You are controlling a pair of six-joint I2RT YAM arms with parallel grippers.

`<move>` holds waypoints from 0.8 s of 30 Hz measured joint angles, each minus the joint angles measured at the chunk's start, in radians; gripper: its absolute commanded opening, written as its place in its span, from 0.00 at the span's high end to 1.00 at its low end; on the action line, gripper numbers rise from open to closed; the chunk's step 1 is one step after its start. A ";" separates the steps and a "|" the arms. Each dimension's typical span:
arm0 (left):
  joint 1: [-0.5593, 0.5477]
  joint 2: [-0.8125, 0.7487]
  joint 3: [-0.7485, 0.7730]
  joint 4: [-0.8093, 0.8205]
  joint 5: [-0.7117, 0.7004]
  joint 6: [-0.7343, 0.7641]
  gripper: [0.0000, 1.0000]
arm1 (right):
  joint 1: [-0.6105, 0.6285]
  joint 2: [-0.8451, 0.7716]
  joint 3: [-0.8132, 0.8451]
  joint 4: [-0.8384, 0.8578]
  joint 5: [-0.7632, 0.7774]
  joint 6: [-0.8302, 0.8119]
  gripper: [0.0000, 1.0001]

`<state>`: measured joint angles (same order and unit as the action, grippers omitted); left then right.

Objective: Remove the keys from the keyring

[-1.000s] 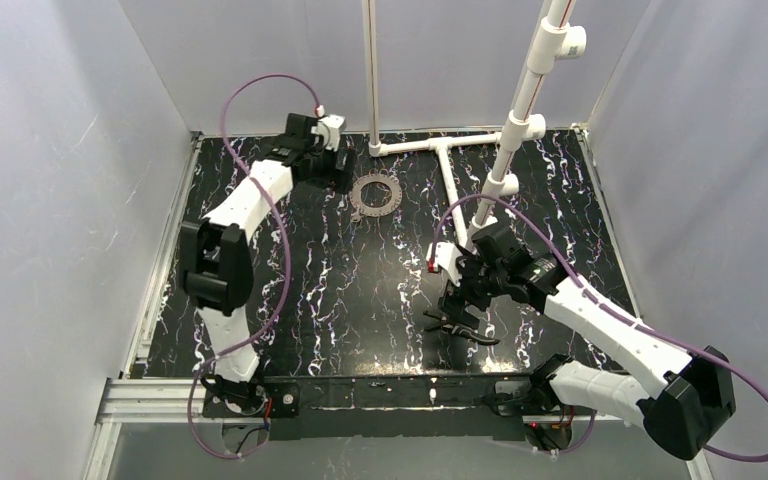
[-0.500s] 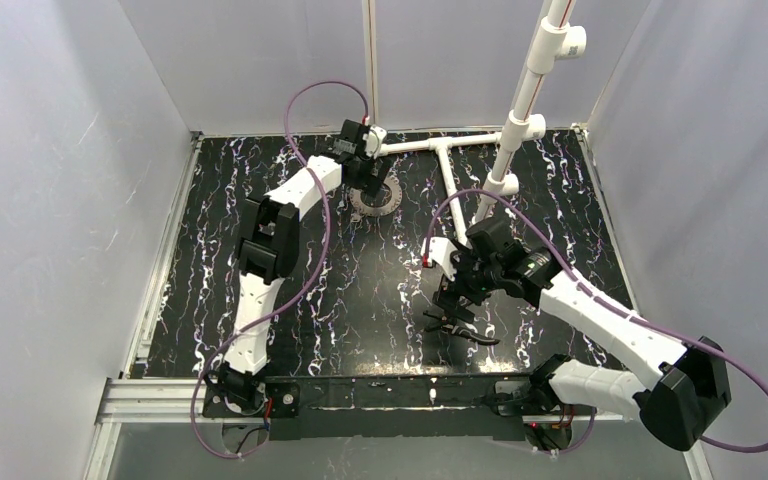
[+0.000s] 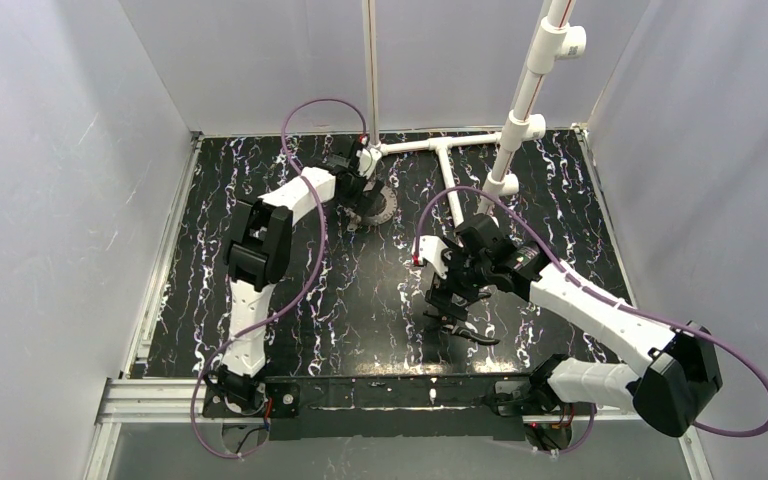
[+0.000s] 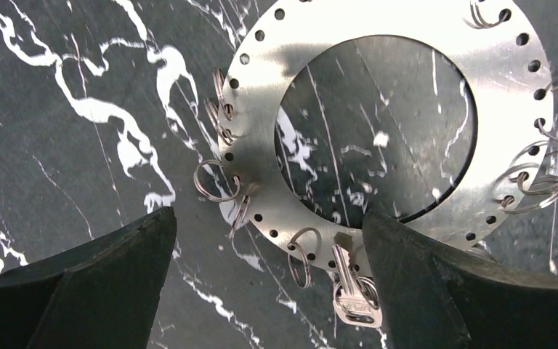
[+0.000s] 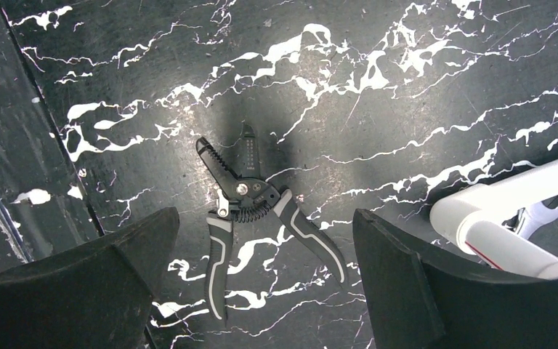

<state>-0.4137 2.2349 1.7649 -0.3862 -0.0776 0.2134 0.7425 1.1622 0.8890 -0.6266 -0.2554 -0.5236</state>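
Observation:
The keyring is a flat silvery disc with a hollow centre and a row of small holes. It lies on the black marbled table. Several small split rings hang from its edge. One silver key hangs at its near edge, close to my left gripper's right finger. My left gripper is open just above the near edge, touching nothing. In the top view it covers part of the keyring. My right gripper is open and empty above the black-handled pliers.
A white PVC pipe frame lies on the table behind the keyring, with an upright post at the back right. A piece of white pipe shows right of the pliers. Grey walls close in the table.
My left arm has swung from the back left over to the keyring and come down over it. My right gripper has shifted slightly left above the pliers. Both stay open.

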 measured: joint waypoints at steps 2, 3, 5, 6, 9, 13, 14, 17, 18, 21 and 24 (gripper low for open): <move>0.000 -0.029 -0.045 0.007 -0.003 0.014 0.01 | 0.005 0.007 0.005 -0.001 0.003 0.000 0.02; 0.000 -0.044 -0.068 0.010 -0.005 0.020 0.01 | 0.007 0.011 0.010 0.000 0.003 0.000 0.02; 0.000 -0.077 -0.117 0.012 -0.005 0.032 0.01 | 0.012 0.017 0.019 0.000 0.006 0.000 0.02; 0.000 -0.100 -0.149 0.009 -0.004 0.039 0.01 | 0.014 0.019 0.021 0.002 0.006 0.000 0.02; 0.000 -0.171 -0.247 -0.005 0.013 0.060 0.01 | 0.023 0.026 0.026 0.007 0.007 0.000 0.02; 0.000 -0.278 -0.389 -0.056 0.050 0.087 0.01 | 0.035 0.042 0.026 0.017 0.008 0.000 0.02; 0.000 -0.303 -0.420 -0.072 0.063 0.094 0.01 | 0.042 0.050 0.026 0.023 0.008 0.000 0.02; 0.000 -0.375 -0.512 -0.111 0.096 0.109 0.01 | 0.058 0.080 0.034 0.030 0.010 0.000 0.02; 0.000 -0.396 -0.533 -0.124 0.105 0.112 0.01 | 0.064 0.093 0.039 0.031 0.010 0.000 0.02; 0.000 -0.475 -0.600 -0.160 0.133 0.121 0.01 | 0.083 0.118 0.048 0.043 0.009 0.003 0.02; 0.001 -0.556 -0.648 -0.183 0.153 0.123 0.01 | 0.100 0.142 0.065 0.064 0.006 0.016 0.02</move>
<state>-0.4126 1.6791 1.1172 -0.5690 0.0757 0.3363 0.8421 1.3045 0.9539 -0.5629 -0.2493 -0.5072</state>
